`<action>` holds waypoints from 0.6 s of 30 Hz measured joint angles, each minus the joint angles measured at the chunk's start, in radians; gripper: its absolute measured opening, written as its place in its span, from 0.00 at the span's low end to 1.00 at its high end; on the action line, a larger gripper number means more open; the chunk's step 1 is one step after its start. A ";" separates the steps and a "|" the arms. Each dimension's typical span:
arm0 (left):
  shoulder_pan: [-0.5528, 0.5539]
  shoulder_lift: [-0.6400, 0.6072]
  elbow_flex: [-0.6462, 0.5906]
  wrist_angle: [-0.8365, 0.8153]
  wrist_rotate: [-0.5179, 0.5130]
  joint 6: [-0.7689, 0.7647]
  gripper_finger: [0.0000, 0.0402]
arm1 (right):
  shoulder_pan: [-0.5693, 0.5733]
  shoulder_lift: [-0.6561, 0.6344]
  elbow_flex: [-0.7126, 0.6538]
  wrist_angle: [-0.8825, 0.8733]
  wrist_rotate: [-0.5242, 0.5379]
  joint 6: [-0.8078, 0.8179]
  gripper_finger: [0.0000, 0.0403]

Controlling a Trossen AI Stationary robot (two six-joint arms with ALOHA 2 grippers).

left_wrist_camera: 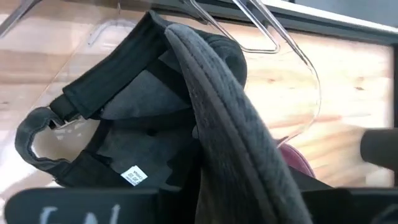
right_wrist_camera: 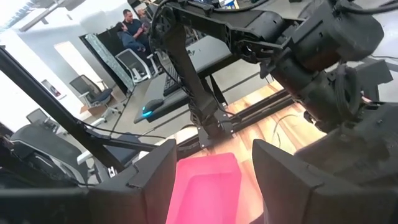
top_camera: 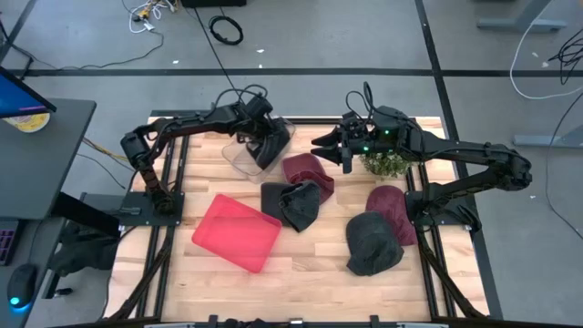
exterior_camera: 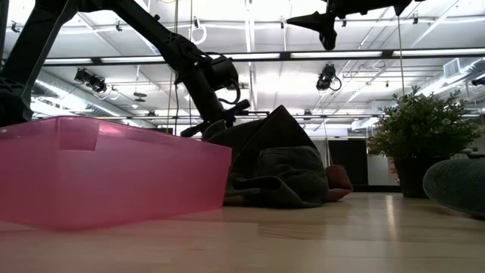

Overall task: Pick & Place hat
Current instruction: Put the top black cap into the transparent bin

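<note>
My left gripper [top_camera: 261,128] is at the table's far side, shut on a dark grey hat [top_camera: 271,146] over a clear plastic container [top_camera: 239,161]. The left wrist view shows the hat's inside, label and strap [left_wrist_camera: 124,143] within the container's clear rim [left_wrist_camera: 292,56]. My right gripper [top_camera: 328,146] is open and empty, held high above a maroon hat [top_camera: 308,173]. In the right wrist view its fingers [right_wrist_camera: 214,180] frame a pink bin [right_wrist_camera: 205,186]. A second dark grey hat [top_camera: 293,205] lies crumpled at the table's middle. My left gripper holds the dark grey hat by its thick grey brim [left_wrist_camera: 249,155], which runs back to the fingers. The gripper body hides the place of contact. The fingers slant down from the table's left. The hat hangs below them into the clear container, its inside facing the wrist camera.
A pink bin [top_camera: 235,232] stands tilted at the near left. Another maroon hat [top_camera: 393,205] and a dark grey hat [top_camera: 371,241] lie at the right. A small potted plant [top_camera: 387,164] stands at the far right, under my right arm.
</note>
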 joint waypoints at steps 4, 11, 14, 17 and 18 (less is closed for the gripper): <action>0.001 -0.003 0.000 0.028 0.060 0.032 0.27 | 0.000 0.000 0.000 -0.012 0.000 0.000 0.53; -0.002 -0.028 0.000 0.045 0.132 0.127 0.37 | 0.000 0.000 0.000 -0.015 -0.004 0.000 0.53; -0.002 -0.049 0.000 0.039 0.121 0.160 0.41 | 0.000 0.000 0.000 -0.017 -0.005 0.000 0.54; 0.004 -0.069 0.000 0.032 0.117 0.171 0.44 | 0.000 0.000 0.000 -0.017 -0.005 0.000 0.57; 0.007 -0.077 0.001 0.035 0.122 0.179 0.45 | 0.000 0.000 0.000 -0.017 -0.005 0.000 0.57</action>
